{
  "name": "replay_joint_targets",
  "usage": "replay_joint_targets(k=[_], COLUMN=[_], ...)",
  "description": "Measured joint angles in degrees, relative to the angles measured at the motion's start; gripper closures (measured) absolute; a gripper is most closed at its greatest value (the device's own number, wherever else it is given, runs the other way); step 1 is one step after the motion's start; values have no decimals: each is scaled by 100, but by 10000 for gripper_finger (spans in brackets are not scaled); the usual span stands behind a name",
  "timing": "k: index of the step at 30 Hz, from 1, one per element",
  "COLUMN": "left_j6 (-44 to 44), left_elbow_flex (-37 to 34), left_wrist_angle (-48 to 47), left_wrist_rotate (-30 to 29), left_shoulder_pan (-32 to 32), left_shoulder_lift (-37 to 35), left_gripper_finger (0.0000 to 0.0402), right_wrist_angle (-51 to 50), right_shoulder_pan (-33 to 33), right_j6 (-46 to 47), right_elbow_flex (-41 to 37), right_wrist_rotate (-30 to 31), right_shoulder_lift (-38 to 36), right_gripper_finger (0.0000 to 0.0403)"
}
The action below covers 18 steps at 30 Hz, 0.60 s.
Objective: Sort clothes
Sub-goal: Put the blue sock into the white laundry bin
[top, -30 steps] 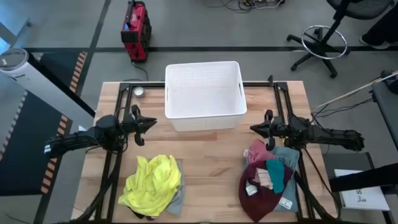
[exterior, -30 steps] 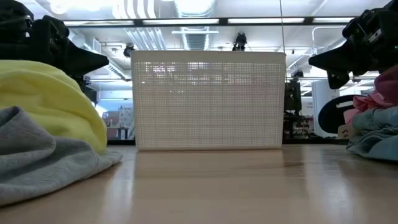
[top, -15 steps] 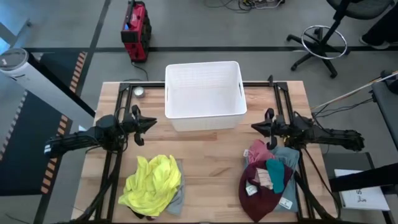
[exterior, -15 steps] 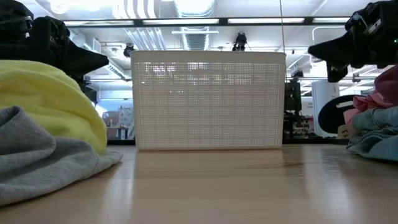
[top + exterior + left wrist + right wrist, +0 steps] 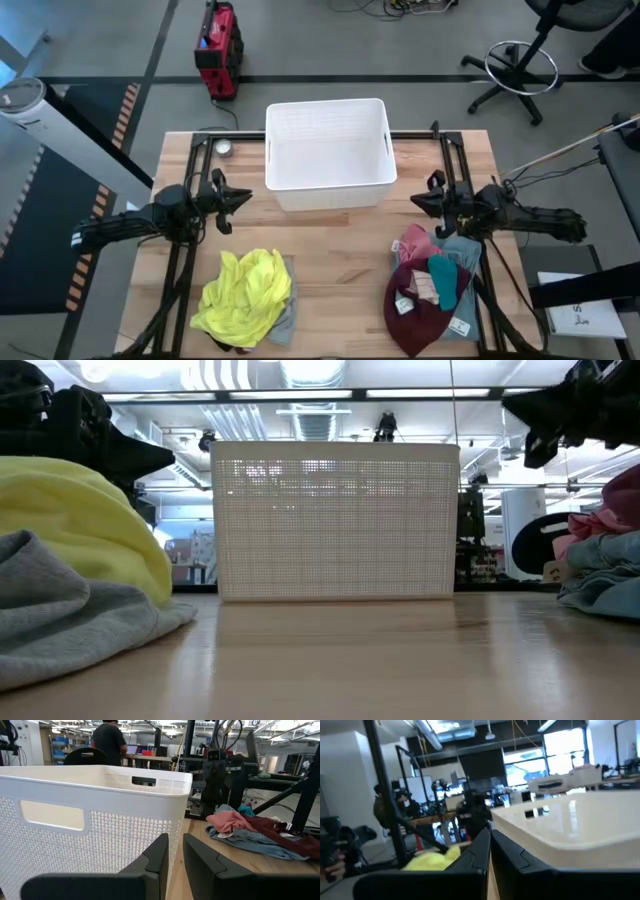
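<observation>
The clothes lie in two heaps near the table's front edge. On the left, a bright yellow top (image 5: pixel 245 290) rests on a grey piece (image 5: pixel 283 325). On the right, maroon (image 5: pixel 408 312), pink (image 5: pixel 414 243), teal (image 5: pixel 447 281) and light blue (image 5: pixel 462 249) pieces lie together. My left gripper (image 5: pixel 248 198) is slightly open and empty, left of the white basket (image 5: pixel 328 186), pointing toward the table's right edge. My right gripper (image 5: pixel 414 201) is shut and empty, right of the basket, above the far end of the right heap.
The white slatted basket (image 5: pixel 335 520) stands at the table's far middle, between the two grippers. A small round object (image 5: pixel 223 148) lies at the far left. Bare wood lies between the two heaps. People show in the room beyond (image 5: pixel 107 737).
My right gripper has risen and drawn back a little toward the table's right edge, staying shut. The clothes and my left gripper have kept still.
</observation>
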Motion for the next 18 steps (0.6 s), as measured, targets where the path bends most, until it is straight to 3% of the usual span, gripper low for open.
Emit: replay_joint_targets(k=[9, 18], left_j6=[0, 0], left_elbow_flex=[0, 0], left_wrist_angle=[-9, 4], left_wrist_rotate=[0, 2], left_shoulder_pan=[0, 0], left_shoulder_lift=[0, 0], left_gripper_finger=[356, 356], right_wrist_angle=[-890, -1364], right_shoulder_pan=[14, 71], right_j6=[-309, -469], right_elbow_flex=[1013, 2042], right_wrist_rotate=[-543, -876], right_shoulder_lift=[768, 2406], right_gripper_finger=[403, 403])
